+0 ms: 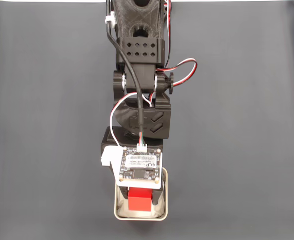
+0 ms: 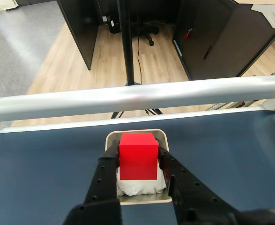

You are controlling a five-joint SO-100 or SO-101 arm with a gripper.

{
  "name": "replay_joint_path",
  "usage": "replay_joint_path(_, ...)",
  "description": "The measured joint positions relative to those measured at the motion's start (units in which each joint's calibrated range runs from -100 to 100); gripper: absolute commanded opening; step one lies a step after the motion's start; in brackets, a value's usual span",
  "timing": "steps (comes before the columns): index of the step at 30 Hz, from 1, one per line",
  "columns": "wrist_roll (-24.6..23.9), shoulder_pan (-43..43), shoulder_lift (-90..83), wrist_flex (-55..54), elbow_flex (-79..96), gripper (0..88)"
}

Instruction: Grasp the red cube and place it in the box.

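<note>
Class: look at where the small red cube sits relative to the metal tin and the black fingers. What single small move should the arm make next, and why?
Probably open the fingers to release. In the wrist view the small bright red cube sits clamped between them, directly over the white lining of the square silvery metal tin; the fixed view also shows the cube inside the tin's rim.

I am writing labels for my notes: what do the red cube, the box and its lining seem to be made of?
Red cube: probably plastic or painted wood, matte even faces. Box: likely metal, pale silvery rim with a soft shine. Lining: seemingly white cloth, folded and wrinkled.
</note>
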Motion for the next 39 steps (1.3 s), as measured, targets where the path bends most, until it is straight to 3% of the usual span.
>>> replay_joint_path(5, 0.00, 0.00, 0.00, -0.08, 0.45, 0.7)
replay_joint_path(9, 0.05, 0.00, -0.17, -0.48, 0.99, 32.1)
replay_joint_path(13, 0.10, 0.00, -0.78, -0.56, 2.17, 40.1)
replay_joint_path(39, 0.73, 0.52, -2.08, -2.39, 3.98, 44.6)
